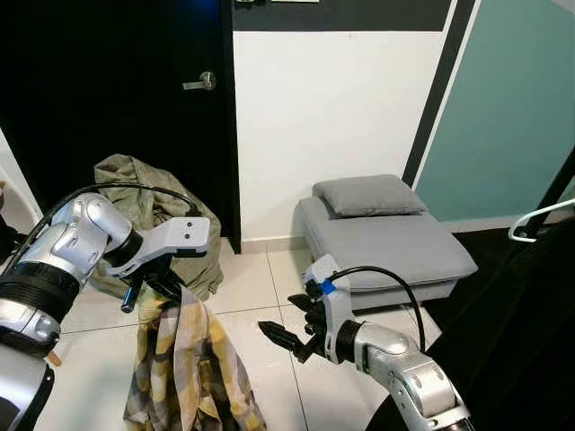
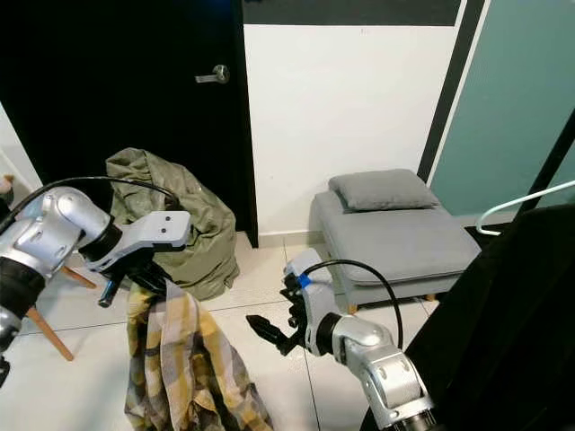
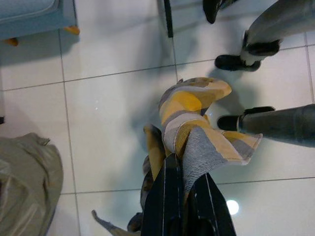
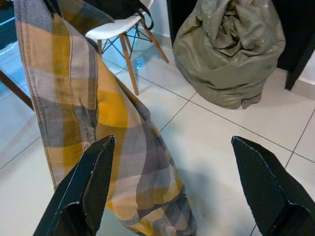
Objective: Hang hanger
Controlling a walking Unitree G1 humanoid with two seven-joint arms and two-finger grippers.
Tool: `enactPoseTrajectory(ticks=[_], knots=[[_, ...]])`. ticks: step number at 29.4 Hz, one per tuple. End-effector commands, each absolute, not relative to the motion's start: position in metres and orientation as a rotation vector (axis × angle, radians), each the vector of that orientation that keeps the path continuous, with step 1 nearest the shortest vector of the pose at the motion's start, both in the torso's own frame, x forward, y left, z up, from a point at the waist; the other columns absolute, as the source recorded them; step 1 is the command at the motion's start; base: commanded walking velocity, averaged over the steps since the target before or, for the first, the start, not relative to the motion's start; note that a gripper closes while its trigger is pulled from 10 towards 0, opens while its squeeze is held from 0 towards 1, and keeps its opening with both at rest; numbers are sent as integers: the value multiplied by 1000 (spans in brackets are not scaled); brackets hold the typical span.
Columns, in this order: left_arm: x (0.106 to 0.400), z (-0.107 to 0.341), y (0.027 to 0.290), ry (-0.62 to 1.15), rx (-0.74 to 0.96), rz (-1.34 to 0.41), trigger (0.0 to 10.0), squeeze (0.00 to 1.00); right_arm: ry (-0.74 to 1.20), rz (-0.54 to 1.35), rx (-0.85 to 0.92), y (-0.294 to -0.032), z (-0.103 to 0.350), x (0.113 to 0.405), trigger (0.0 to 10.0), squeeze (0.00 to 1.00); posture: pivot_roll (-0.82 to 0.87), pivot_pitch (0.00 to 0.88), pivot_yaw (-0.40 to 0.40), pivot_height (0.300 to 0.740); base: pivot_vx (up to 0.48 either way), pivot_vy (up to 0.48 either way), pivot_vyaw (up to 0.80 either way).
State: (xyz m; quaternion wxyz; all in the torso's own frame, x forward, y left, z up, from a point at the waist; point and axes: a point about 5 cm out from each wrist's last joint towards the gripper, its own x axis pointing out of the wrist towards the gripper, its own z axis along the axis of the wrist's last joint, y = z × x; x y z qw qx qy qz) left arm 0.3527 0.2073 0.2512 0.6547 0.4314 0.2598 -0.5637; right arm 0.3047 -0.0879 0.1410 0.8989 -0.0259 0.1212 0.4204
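Dangling over the tiled floor [image 1: 260, 341] so its folds hang free, the yellow plaid shirt [image 1: 180, 364] is pinched at its top by the clenched left end effector [image 1: 154, 289], the released right end effector [image 1: 289, 334] waits beside it, and a white hanger [image 1: 542, 218] juts from dark clothing far right.

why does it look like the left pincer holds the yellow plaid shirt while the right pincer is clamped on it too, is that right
Partly. The left pincer does grip the yellow plaid shirt, but the right pincer is not clamped on it: the right wrist view shows its fingers spread wide with floor between them, the shirt hanging just beyond them.
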Motion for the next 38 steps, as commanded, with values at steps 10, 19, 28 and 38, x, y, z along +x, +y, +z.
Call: enactPoseTrajectory(ticks=[10, 19, 28, 38], knots=[[348, 259, 211, 568, 849, -1292, 10000, 0, 298, 1020, -21, -80, 139, 289, 10000, 0, 77, 85, -8, 740, 0, 0, 0], [329, 286, 185, 326, 561, -1521, 10000, 0, 317, 1085, -14, -76, 138, 282, 10000, 0, 76, 85, -7, 740, 0, 0, 0], [330, 289, 186, 335, 571, -1499, 10000, 0, 330, 1097, -12, -76, 138, 280, 10000, 0, 75, 85, -10, 740, 0, 0, 0], [378, 267, 214, 451, 978, -851, 10000, 0, 343, 1103, -23, -77, 137, 279, 10000, 0, 74, 86, -9, 740, 0, 0, 0]])
